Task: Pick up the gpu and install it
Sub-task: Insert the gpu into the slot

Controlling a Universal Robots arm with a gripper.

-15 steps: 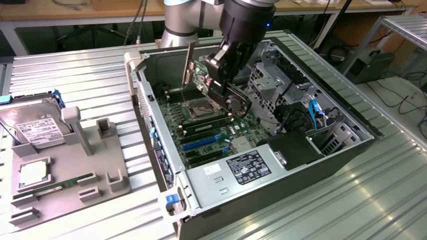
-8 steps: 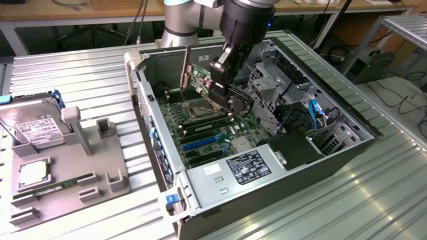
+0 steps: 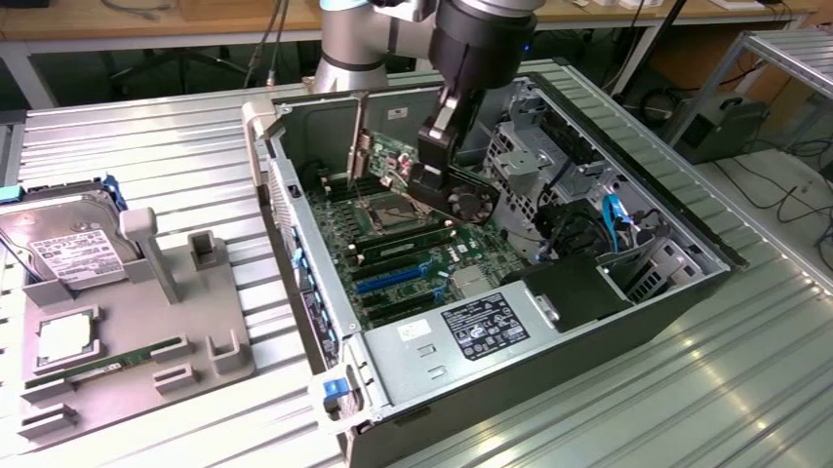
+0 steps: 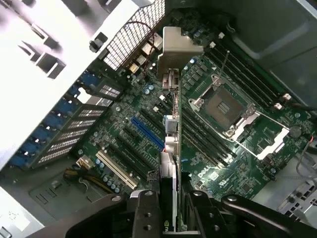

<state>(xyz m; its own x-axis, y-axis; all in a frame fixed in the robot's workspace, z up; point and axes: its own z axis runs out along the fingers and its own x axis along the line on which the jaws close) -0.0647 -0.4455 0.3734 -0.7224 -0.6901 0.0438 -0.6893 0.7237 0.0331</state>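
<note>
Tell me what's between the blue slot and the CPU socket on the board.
The gpu, held edge-on in the gripper, cuts between the blue slot and the CPU socket, as the wrist view shows.

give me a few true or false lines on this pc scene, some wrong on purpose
1. The gripper holds the gpu. True.
2. The gpu is seated in a slot. False: it hangs over the motherboard.
3. The hard drive lies inside the case. False: it rests on the tray outside the case.
4. The case stands open on one side. True.
</note>
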